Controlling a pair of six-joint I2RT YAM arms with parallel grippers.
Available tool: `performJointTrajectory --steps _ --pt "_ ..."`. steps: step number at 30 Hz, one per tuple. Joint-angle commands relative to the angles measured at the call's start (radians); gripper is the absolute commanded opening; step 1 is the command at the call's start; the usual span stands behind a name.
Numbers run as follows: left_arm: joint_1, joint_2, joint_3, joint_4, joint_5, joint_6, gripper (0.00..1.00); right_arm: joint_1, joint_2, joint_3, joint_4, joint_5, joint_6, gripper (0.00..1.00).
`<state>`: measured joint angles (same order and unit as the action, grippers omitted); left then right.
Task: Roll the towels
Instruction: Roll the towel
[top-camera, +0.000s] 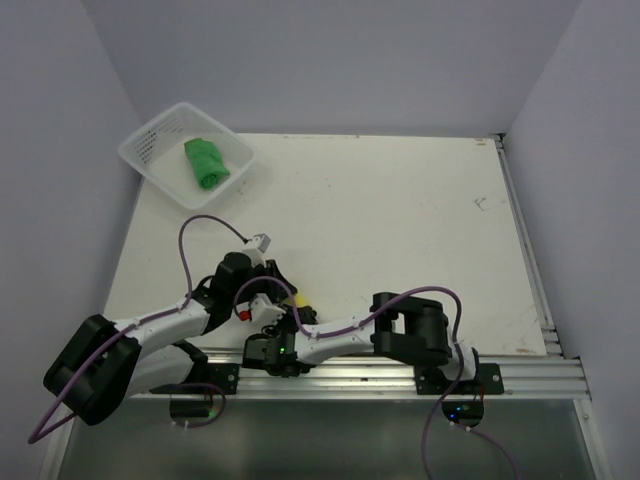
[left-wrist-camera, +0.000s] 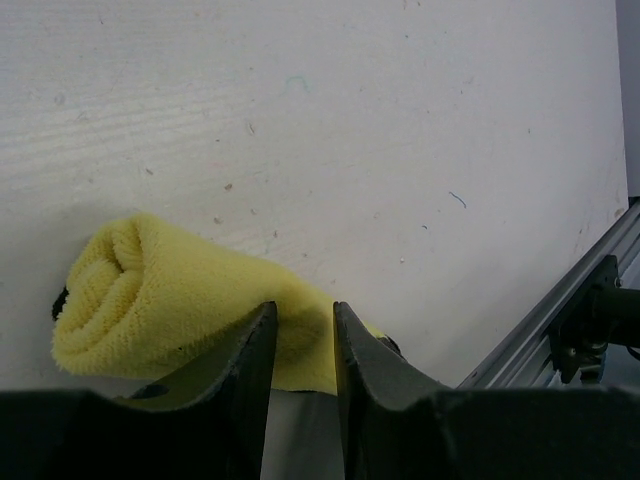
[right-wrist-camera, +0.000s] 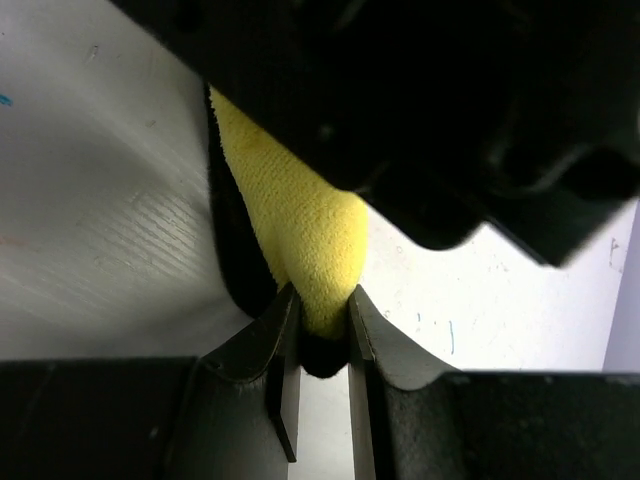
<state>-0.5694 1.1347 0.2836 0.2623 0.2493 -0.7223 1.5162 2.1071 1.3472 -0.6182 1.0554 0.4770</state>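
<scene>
Yellow cloth sits between my fingers on the right side only. My right gripper (right-wrist-camera: 320, 305) is clamped on one end of the yellow towel (left-wrist-camera: 150, 285), its black back showing beside the pinch. My left gripper (left-wrist-camera: 303, 325) is partly open just above the same cloth, holding nothing. This towel lies on the table (top-camera: 400, 230) close to my bases. From my left wrist it already looks wound into a fat tube, with the spiral showing at its free end. Far off in the back left corner, the green towel (top-camera: 206, 162) lies as a tight bundle inside the basket (top-camera: 145, 150). I judge 1 of 2 finished and the 2nd rolled but not yet put away. What remains is probably carrying the yellow roll to the basket without letting it unwind.
</scene>
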Motion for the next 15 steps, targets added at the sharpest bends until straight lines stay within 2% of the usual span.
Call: performJointTrajectory --steps 1,7,15 --pt "0.002 0.011 -0.029 -0.028 -0.033 0.006 0.34 -0.005 -0.041 -0.068 0.063 -0.113 0.025 0.06" --pt "0.002 0.031 -0.041 -0.057 -0.076 0.014 0.34 -0.005 -0.18 -0.152 0.165 -0.127 0.043 0.23" --pt "0.002 0.04 -0.055 -0.044 -0.079 0.012 0.33 -0.004 -0.38 -0.284 0.281 -0.146 0.092 0.29"
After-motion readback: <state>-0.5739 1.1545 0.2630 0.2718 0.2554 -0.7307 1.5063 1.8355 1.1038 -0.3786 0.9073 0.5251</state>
